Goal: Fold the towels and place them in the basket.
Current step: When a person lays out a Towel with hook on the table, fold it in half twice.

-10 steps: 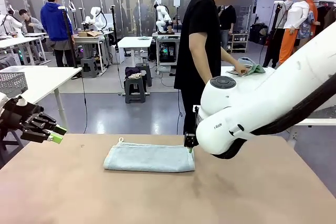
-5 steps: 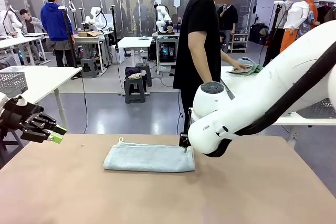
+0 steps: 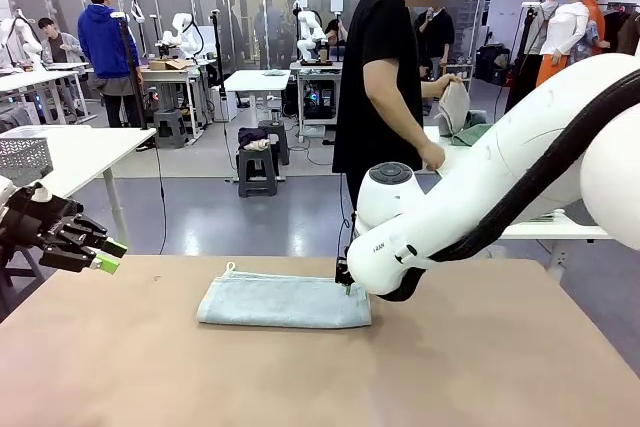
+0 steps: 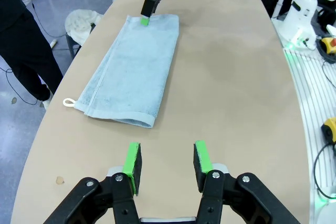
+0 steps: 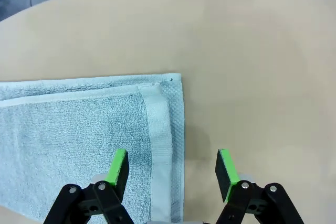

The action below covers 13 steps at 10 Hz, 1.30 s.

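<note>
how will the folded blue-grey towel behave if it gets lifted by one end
Probably floppy: the towel is soft terry folded in layers, so lifted by one end it would likely sag and unfold. It looks light and unlikely to roll or break. Pushed, its nap may drag on the matte table and bunch rather than slide.

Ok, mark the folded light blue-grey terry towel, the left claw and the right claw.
folded light blue-grey terry towel point(image 3: 285, 302), front view, middle of its top layer.
left claw point(image 4: 167, 148), left wrist view, midway between its green fingertips.
right claw point(image 5: 172, 156), right wrist view, midway between its fingertips, above the towel's hem.
</note>
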Tool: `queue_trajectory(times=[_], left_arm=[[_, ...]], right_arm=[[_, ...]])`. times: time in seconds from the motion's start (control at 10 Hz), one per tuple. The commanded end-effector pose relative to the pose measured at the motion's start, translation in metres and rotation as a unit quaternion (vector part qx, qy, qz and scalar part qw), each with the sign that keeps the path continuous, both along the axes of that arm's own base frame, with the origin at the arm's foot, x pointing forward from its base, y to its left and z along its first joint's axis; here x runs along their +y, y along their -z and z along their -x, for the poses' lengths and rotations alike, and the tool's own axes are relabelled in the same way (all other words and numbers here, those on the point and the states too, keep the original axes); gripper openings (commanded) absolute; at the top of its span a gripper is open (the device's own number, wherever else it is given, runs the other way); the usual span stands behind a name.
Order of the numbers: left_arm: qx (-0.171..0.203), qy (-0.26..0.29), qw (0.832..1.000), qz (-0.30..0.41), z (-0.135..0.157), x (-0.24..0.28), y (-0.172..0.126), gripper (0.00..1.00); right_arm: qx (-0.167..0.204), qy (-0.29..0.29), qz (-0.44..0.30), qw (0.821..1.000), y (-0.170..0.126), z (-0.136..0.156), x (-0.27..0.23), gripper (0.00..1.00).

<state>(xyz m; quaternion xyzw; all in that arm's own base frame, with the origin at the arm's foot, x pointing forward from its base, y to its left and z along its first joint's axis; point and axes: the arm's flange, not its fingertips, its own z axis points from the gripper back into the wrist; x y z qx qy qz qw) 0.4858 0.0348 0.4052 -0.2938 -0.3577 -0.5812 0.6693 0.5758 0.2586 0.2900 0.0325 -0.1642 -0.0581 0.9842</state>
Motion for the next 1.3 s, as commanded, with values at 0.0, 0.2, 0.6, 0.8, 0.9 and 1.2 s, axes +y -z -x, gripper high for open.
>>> queue_trajectory(times=[0.0,0.2,0.6,0.8,0.9,1.2], left_arm=[[-0.004,0.000,1.000,0.001,0.001,0.001,-0.003,0.52],[-0.004,0.000,1.000,0.001,0.001,0.001,-0.003,0.52],[-0.004,0.000,1.000,0.001,0.001,0.001,-0.003,0.52],[-0.004,0.000,1.000,0.001,0.001,0.001,-0.003,0.52],[-0.004,0.000,1.000,0.001,0.001,0.001,-0.003,0.52],[-0.004,0.000,1.000,0.001,0.001,0.001,-0.003,0.52]], right_arm=[[0.006,0.027,-0.004,1.000,0.003,-0.003,0.009,0.84],[0.015,0.026,-0.005,1.000,0.005,-0.003,0.009,0.64],[0.027,0.036,-0.002,0.999,0.009,-0.001,0.000,0.26],[0.035,0.039,0.003,0.999,0.010,-0.001,0.001,0.08],[0.038,0.039,0.006,0.998,0.010,0.000,0.002,0.03],[0.050,0.033,0.005,0.998,0.008,0.001,-0.002,0.00]])
